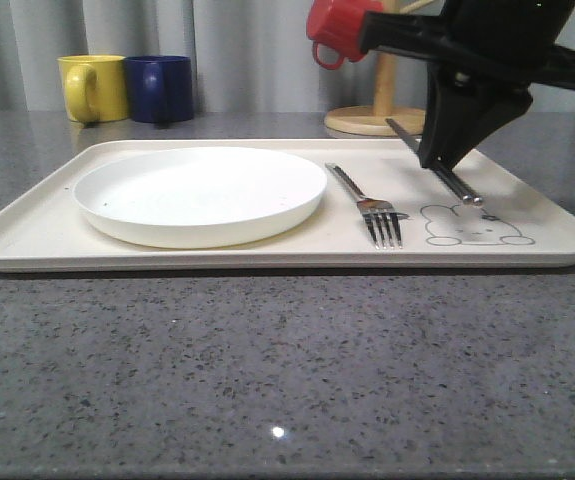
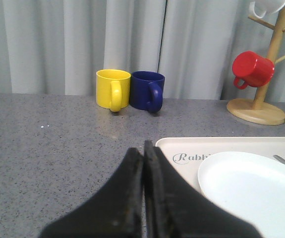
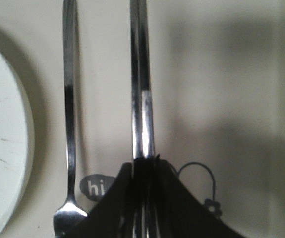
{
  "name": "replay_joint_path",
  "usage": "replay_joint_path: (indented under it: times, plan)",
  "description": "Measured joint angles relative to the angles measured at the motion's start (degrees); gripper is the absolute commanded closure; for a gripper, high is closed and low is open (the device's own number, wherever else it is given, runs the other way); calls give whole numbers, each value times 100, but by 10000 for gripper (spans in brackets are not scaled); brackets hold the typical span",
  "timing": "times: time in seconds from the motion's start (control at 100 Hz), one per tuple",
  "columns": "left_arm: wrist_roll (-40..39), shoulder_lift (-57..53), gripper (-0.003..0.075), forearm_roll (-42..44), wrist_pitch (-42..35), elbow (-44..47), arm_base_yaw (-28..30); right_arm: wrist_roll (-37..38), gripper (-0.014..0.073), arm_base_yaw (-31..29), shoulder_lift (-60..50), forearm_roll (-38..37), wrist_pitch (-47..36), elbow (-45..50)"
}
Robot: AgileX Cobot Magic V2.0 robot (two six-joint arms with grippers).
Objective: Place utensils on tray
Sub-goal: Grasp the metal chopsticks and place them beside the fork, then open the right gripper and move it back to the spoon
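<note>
We're on the chopsticks step: right gripper [image 1: 454, 160] is clamped on the chopsticks [image 3: 142, 89], holding them low over the tray [image 1: 27, 235], just right of the fork [image 1: 367, 205]. Fork already lies on the tray, right of the white plate [image 1: 199, 195]. In the front view the chopsticks' near ends look to be still above the tray by the bunny drawing [image 1: 472, 225]. Left gripper [image 2: 143, 198] is closed on nothing, parked left of the plate. We judge next move: lower them, release, lift straight up so the chopsticks don't roll
</note>
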Motion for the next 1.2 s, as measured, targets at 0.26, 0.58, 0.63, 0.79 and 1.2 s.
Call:
replay_joint_path:
  times: [0.26,0.58,0.63,0.79,1.2]
  plan:
    - [0,0,739,0,0,0,0,86,623,21,368,-5,-105,0]
    - [0,0,739,0,0,0,0,108,309,21,422,-5,-133,0]
    - [0,0,739,0,0,0,0,108,275,21,422,-5,-133,0]
    - [0,0,739,0,0,0,0,108,263,21,372,-27,-79,0]
    - [0,0,739,0,0,0,0,-492,263,-698,-297,-495,552,-394]
